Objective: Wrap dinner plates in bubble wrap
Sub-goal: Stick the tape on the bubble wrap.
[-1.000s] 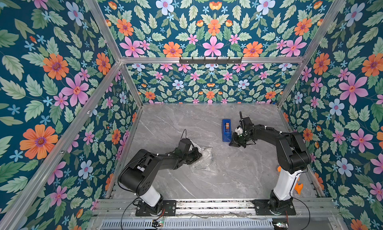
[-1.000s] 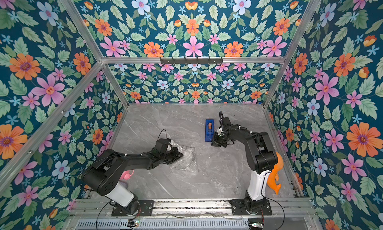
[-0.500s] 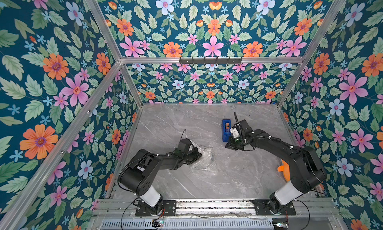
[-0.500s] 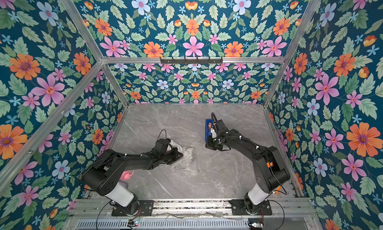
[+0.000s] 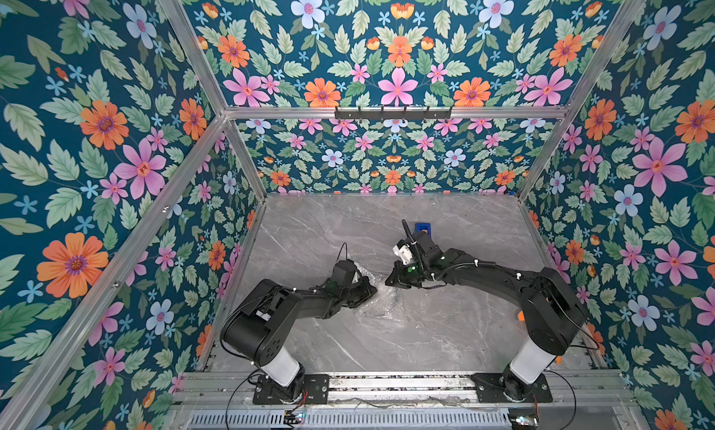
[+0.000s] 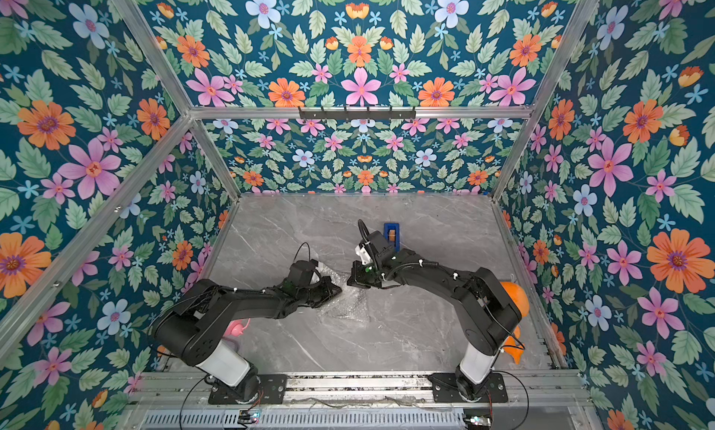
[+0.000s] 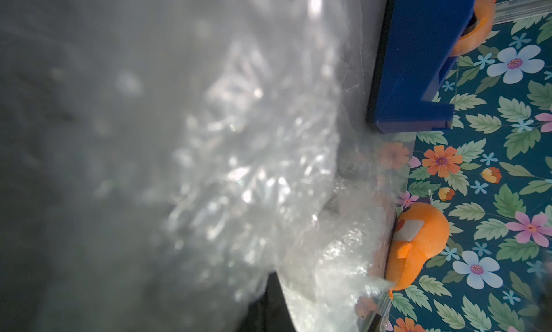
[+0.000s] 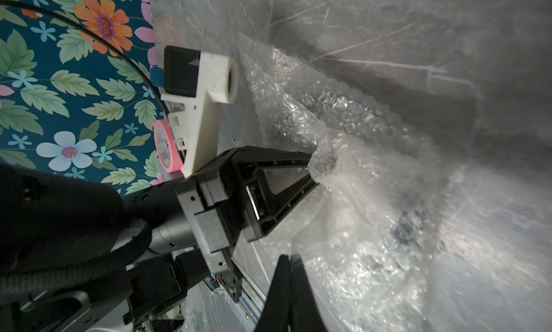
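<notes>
While both closed, left claw [image 8: 312, 169] on bubble wrap [image 8: 376, 193], right claw [image 8: 287, 261] beside.

left gripper [image 8: 313, 170] pinched a bunched fold of bubble wrap [image 8: 373, 196] over the marble table [image 8: 373, 16]; right gripper [image 8: 285, 261] fingertips pressed together by the wrap; pink round object [image 8: 165, 148] behind.

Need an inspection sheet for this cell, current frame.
Surface: grey marble tabletop, no spills seen.
Job's things: bubble wrap bunched mid-table; plate not discernible.
Clutter: blue tape dispenser, orange toy, pink object.
Pincers: left pincer shut on the bubble wrap; right pincer shut, nothing seen in it.
Cables: black cable looped above each wrist.
Surroundings: floral walls, aluminium frame, hook rail.
</notes>
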### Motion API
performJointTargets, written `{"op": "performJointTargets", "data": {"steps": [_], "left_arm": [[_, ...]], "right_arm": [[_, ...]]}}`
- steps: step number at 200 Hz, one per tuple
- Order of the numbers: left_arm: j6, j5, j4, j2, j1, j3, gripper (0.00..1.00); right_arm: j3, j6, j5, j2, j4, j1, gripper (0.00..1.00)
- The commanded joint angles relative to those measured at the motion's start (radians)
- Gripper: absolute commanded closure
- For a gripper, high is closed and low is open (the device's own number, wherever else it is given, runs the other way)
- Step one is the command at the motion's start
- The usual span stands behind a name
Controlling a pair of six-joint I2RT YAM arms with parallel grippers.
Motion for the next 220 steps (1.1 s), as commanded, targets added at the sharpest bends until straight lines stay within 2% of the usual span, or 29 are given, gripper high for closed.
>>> {"op": "performJointTargets", "data": {"steps": [1,52,90,115,149,190,220], "left_arm": [[-0.004,-0.004,-0.104,0.014,-0.001,-0.008,1.00],[-0.003,-0.007,-0.107,0.008,-0.001,-0.009,1.00],[-0.002,-0.009,-0.110,0.001,-0.001,-0.010,1.00],[-0.004,-0.015,-0.110,-0.007,-0.001,-0.015,1.00],[-0.002,-0.018,-0.115,-0.007,-0.003,-0.015,1.00],[0.002,-0.024,-0.122,-0.009,-0.007,-0.012,1.00],[0.007,-0.026,-0.127,-0.009,-0.010,-0.006,1.00]], "right_arm": [[-0.001,0.043,-0.019,0.033,0.076,0.003,1.00],[-0.034,0.151,-0.001,0.145,0.108,0.000,1.00],[-0.024,0.158,0.088,0.205,-0.038,-0.010,1.00],[-0.035,0.172,0.116,0.197,-0.059,-0.009,0.72],[-0.003,0.168,0.174,0.114,-0.130,-0.002,0.50],[0.063,0.145,0.179,0.091,-0.200,0.015,0.40],[0.092,0.132,0.204,0.058,-0.236,0.045,0.41]]}}
